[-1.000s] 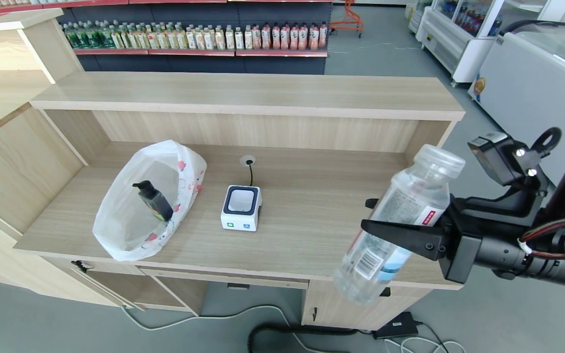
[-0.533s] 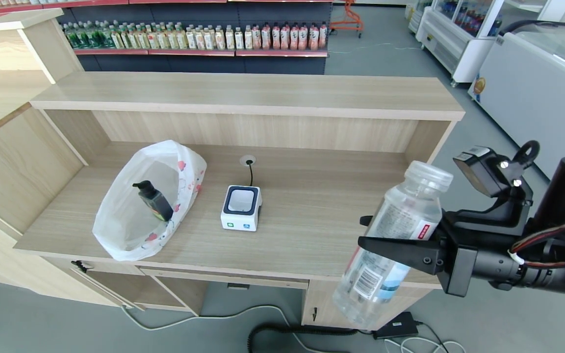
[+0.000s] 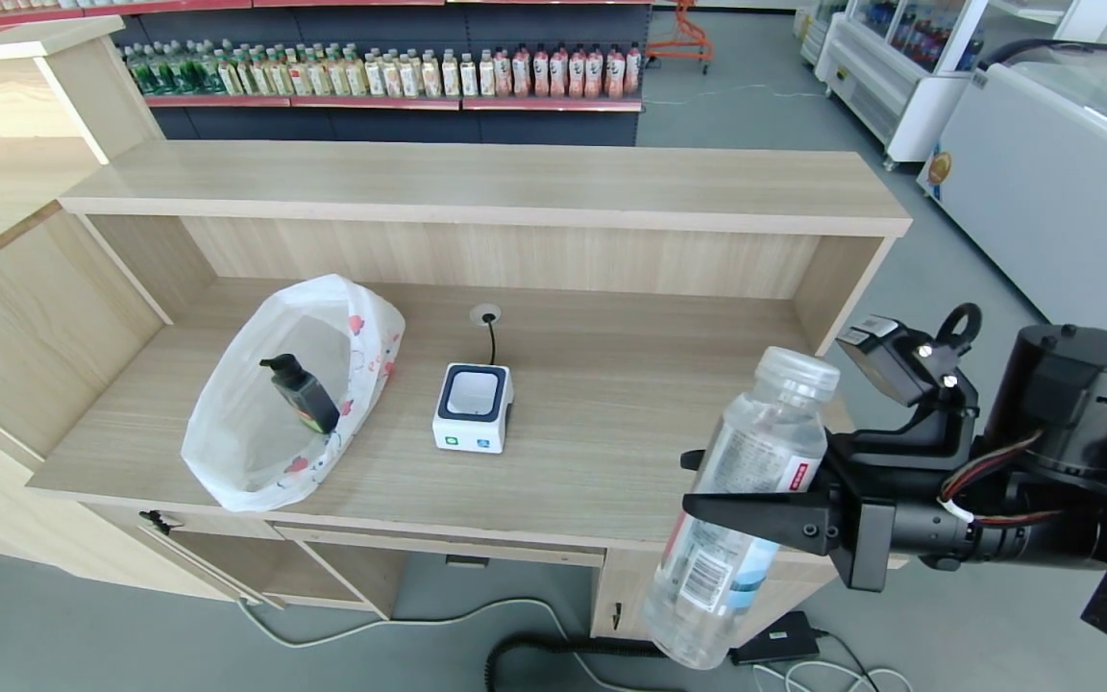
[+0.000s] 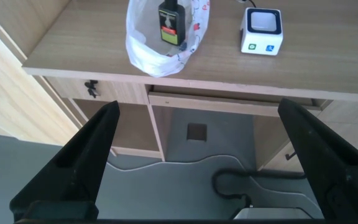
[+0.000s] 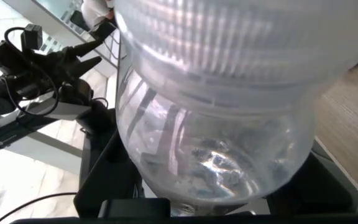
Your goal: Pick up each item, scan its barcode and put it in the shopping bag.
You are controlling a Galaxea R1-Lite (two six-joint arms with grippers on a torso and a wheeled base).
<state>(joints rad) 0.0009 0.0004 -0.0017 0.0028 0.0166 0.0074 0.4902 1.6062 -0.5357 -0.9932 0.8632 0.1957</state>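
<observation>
In your head view, the right jaws are clamped round a clear water bottle point(image 3: 750, 461), tilted, off the counter's point(image 3: 592, 452) right front corner; shopping bag point(image 3: 236, 442) and scanner point(image 3: 473, 406) stand on it. Your left wrist view has the left jaws spread wide, empty. Your right wrist view has the bottle point(image 5: 216, 124) pressed between the jaws.

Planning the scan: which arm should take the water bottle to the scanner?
Right. The right gripper holds the bottle, barcode visible, right of the scanner; the left gripper is open and empty.
</observation>
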